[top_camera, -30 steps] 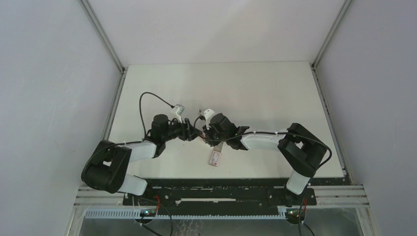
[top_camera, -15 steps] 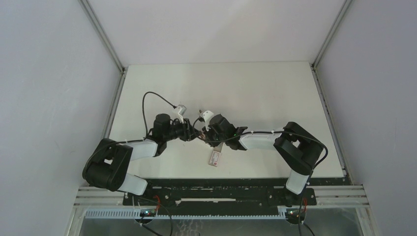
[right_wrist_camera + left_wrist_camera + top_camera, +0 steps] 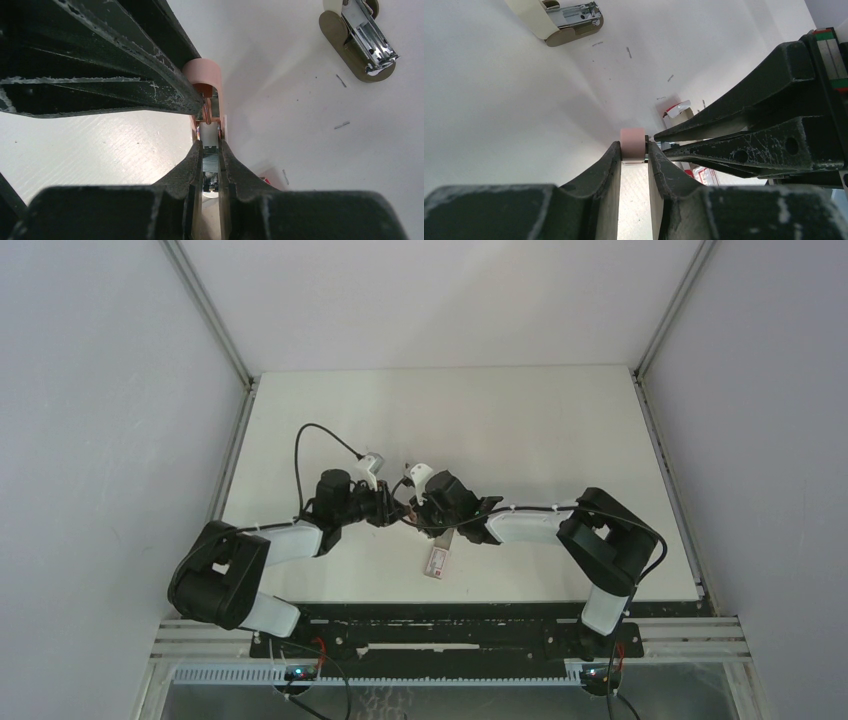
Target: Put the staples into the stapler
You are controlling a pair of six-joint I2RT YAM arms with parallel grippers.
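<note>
The stapler (image 3: pixel 633 141) is a small pink one with a metal channel (image 3: pixel 210 107). My left gripper (image 3: pixel 634 148) is shut on it and holds it above the table. My right gripper (image 3: pixel 210 144) meets it tip to tip and is shut on a thin grey ribbed strip (image 3: pixel 210 162), which looks like staples at the channel's mouth. In the top view both grippers (image 3: pixel 392 510) (image 3: pixel 413 515) touch at mid table. The red-and-white staples box (image 3: pixel 437 560) lies just below them and also shows in the left wrist view (image 3: pixel 705 175).
A beige stapler-like piece with a chrome magazine (image 3: pixel 569 20) (image 3: pixel 361 47) lies on the table beyond the grippers. A few loose staples (image 3: pixel 628 52) (image 3: pixel 342 125) are scattered near it. The white table (image 3: pixel 540 430) has grey side walls.
The left wrist has edged slightly to the right. Both grippers stay tip to tip on the stapler. The box has not moved.
</note>
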